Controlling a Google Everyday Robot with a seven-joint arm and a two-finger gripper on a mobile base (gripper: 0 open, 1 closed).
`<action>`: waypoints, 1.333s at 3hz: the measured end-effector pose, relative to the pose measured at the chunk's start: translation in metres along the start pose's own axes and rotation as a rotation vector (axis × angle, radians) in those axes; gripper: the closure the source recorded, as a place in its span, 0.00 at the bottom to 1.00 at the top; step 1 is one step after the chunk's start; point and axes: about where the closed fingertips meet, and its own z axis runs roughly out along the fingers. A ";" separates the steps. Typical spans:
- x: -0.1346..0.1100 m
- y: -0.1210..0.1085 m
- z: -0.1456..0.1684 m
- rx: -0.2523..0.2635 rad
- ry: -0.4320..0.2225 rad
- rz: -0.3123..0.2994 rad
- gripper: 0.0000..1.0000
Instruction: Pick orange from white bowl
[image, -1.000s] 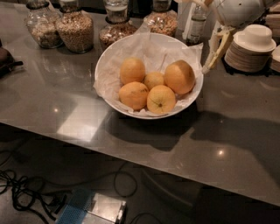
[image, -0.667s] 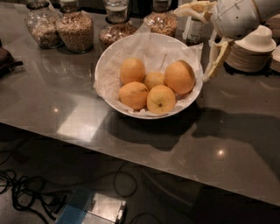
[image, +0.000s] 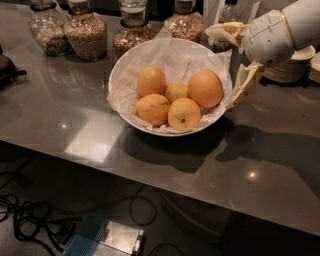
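Orange: the orange (image: 205, 88) is the biggest fruit in the pile. It lies at the right side of the white bowl, resting on the crinkled paper and touching the small fruit in the middle.
White bowl: the white bowl (image: 118, 75) is wide and shallow and sits on the tabletop just in front of the jars. Its paper lining (image: 175, 54) rises above the rim at the back and right.
Other fruit: four smaller oranges share the bowl: one at the back left (image: 151, 81), one at the front left (image: 152, 109), one at the front (image: 183, 113) with dark marks on its skin, and a little one in the middle (image: 175, 91).
Claw: the claw (image: 221, 66) hangs at the bowl's right rim, just beside the orange and not touching it. Its fingers (image: 246, 82) are spread wide, one above the rim and the other angled down outside the bowl wall, with nothing between them.
Arm: a white wrist (image: 267, 35) comes in from the upper right.
Tabletop: the tabletop (image: 65, 115) is grey and glossy, with light spots and the bowl's shadow on it.
Jars: glass jars (image: 87, 31) of grains and nuts stand in a row behind the bowl.
Saucers: a stack of saucers (image: 292, 70) stands at the right, behind the arm.
Floor: cables (image: 30, 220) and a small box (image: 107, 239) lie below the tabletop's near edge.
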 end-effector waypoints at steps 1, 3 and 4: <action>0.003 0.002 0.007 0.089 -0.001 0.077 0.00; 0.003 0.002 0.008 0.087 -0.001 0.078 0.12; 0.013 0.001 0.020 0.069 -0.005 0.113 0.12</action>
